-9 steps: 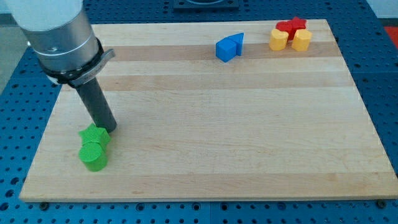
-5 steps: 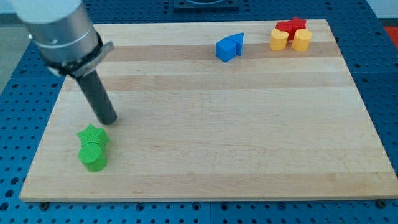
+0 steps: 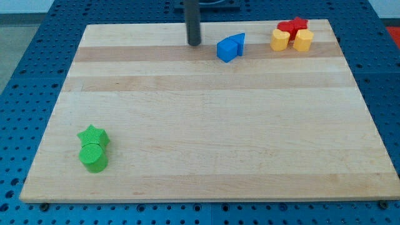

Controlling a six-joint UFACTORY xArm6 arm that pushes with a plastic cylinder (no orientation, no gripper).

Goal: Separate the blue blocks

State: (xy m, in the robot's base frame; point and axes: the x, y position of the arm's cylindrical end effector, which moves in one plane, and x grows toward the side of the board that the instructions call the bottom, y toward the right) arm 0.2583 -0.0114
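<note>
My tip (image 3: 194,43), the lower end of my straight dark rod, stands on the pale wooden board (image 3: 206,125) near the view's top, just to the left of the two blue blocks and apart from them. I carry no pincer, only this rod, so there is nothing to spread or press together. The blue cube-like block (image 3: 226,50) sits touching the blue triangular block with a pointed top (image 3: 238,42), which lies just behind it toward the view's right; the pair is pressed together. Further to the view's right, near the board's top corner, a red star-shaped block (image 3: 293,25) sits against two yellow blocks, one to the left (image 3: 279,40) and one to the right (image 3: 303,40); their exact shapes I cannot make out. Well apart from all this, near the view's bottom left, a green star-shaped block (image 3: 93,135) touches a green cylinder (image 3: 94,157) just below it. A blue perforated table (image 3: 25,94) surrounds the board.
</note>
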